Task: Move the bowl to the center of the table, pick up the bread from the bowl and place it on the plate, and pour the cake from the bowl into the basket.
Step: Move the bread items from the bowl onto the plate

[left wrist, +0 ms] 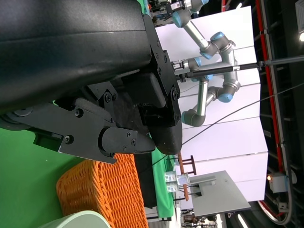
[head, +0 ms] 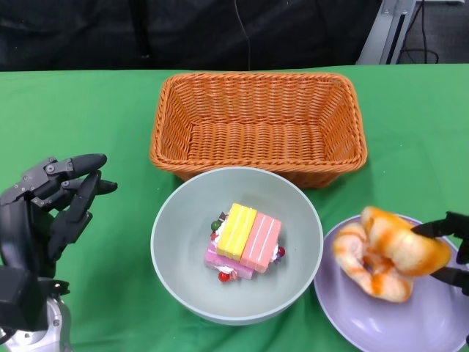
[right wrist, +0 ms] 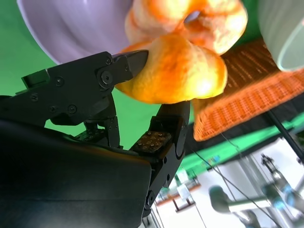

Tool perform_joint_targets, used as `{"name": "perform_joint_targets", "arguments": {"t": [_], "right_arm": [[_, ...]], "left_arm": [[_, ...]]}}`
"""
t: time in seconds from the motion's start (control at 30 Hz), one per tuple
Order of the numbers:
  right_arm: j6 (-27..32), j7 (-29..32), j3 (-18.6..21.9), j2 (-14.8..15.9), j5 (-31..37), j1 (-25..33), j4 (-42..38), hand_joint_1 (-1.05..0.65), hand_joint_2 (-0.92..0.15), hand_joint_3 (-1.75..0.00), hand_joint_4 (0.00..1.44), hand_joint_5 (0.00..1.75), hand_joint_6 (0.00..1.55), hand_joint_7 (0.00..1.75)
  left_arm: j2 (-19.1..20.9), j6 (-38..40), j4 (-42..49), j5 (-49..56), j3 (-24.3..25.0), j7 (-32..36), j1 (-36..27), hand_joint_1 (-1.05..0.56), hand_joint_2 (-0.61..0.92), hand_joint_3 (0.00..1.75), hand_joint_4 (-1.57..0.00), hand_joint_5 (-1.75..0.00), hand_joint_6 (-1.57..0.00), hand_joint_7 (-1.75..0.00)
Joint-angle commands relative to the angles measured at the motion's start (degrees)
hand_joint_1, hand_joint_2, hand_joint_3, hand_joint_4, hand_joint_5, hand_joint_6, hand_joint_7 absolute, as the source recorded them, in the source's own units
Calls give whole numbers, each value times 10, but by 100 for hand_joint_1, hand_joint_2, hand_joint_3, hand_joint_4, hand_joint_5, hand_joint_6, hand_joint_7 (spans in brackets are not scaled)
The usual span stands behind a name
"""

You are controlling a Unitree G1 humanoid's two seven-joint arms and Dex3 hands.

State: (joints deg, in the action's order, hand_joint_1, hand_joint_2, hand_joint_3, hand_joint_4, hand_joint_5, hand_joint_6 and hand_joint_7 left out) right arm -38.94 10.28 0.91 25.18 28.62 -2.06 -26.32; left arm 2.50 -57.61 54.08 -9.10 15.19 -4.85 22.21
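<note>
A grey-green bowl (head: 176, 257) sits mid-table, in front of the wicker basket (head: 258, 125). Inside it lies the cake (head: 245, 242), yellow and pink slabs with small red berries. At the lower right, my right hand (head: 453, 249) grips the orange twisted bread (head: 388, 253) just above the lavender plate (head: 410, 323). The right wrist view shows the bread (right wrist: 180, 66) pinched between black fingers (right wrist: 137, 59), with the plate (right wrist: 80, 23) beyond it. My left hand (head: 51, 205) hovers at the left of the bowl, fingers apart, holding nothing.
Green cloth covers the table (head: 88, 110). The empty basket stands just behind the bowl and nearly touches its rim. In the left wrist view a corner of the basket (left wrist: 104, 190) and the bowl's rim (left wrist: 76, 221) show, with robot arms in the background.
</note>
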Motion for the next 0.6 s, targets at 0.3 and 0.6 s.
{"name": "perform_joint_targets", "arguments": {"t": [0.3, 0.6], "right_arm": [[30, 9, -14, 22, 9, 4, -5, -12, -90, 0, 80, 157, 105, 36], [-25, 17, -22, 24, -25, -3, -32, -10, -90, 0, 81, 143, 108, 29]], "left_arm": [[10, 1, -4, 0, 3, -1, -7, -21, 92, 26, -98, -79, -111, -36], [9, 5, -4, -1, 2, -3, -8, -21, 92, 26, -97, -79, -111, -35]]}}
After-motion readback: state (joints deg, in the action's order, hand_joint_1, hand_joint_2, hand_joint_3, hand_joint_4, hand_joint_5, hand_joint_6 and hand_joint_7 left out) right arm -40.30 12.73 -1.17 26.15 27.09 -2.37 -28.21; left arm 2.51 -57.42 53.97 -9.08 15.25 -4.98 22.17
